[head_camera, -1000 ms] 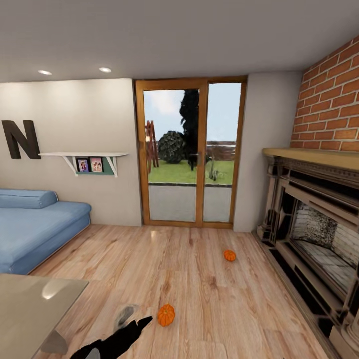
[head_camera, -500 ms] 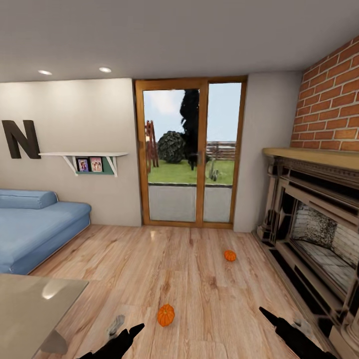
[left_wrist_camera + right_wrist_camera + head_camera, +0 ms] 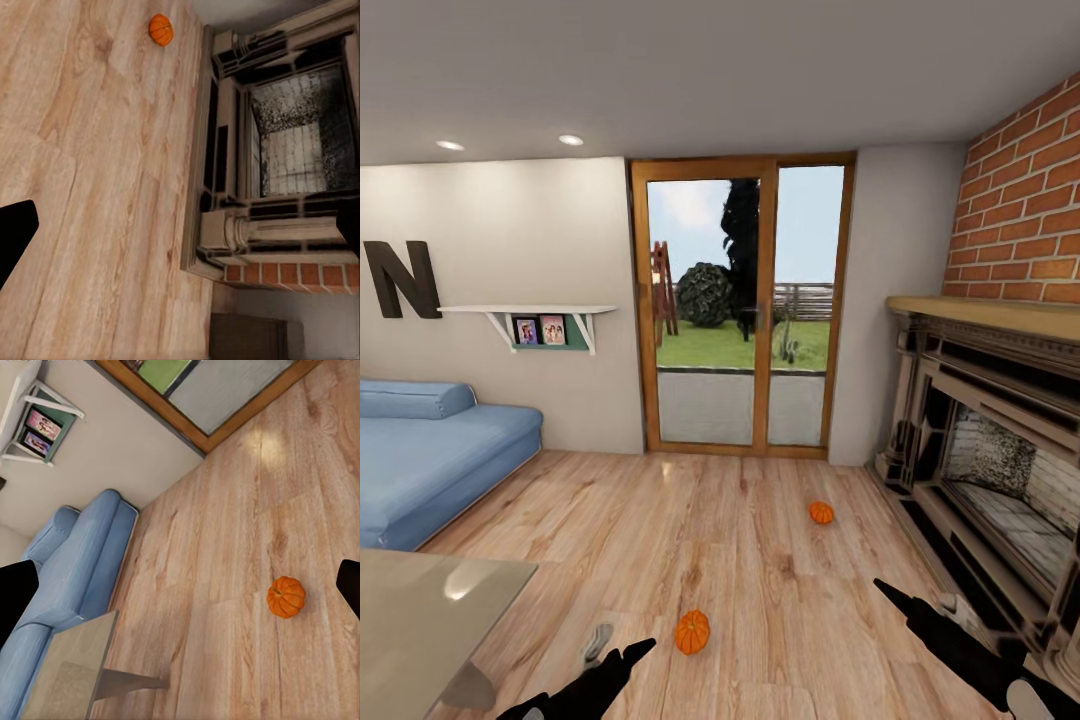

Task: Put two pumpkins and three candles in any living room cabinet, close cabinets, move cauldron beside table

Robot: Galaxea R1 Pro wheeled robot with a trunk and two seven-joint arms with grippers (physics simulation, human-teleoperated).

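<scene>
Head view: two pumpkins lie on the plank floor [image 3: 760,560], well apart; the nearer pumpkin [image 3: 693,632] sits low in the frame just left of centre, the farther pumpkin [image 3: 821,513] right of centre, near the fireplace [image 3: 990,470]. The left claw [image 3: 632,652] reaches in from the bottom edge, its tip close to the nearer pumpkin without touching; the right claw [image 3: 890,597] enters at lower right. From this angle I cannot tell how either claw's fingers stand. The wrist views settle it: each shows dark fingertips at opposite frame edges, so both claws are spread apart and empty. The table [image 3: 420,610] corner occupies the lower left, the blue sofa [image 3: 430,450] mid-left. The right wrist view adds the table's slanted leg [image 3: 127,684].
</scene>
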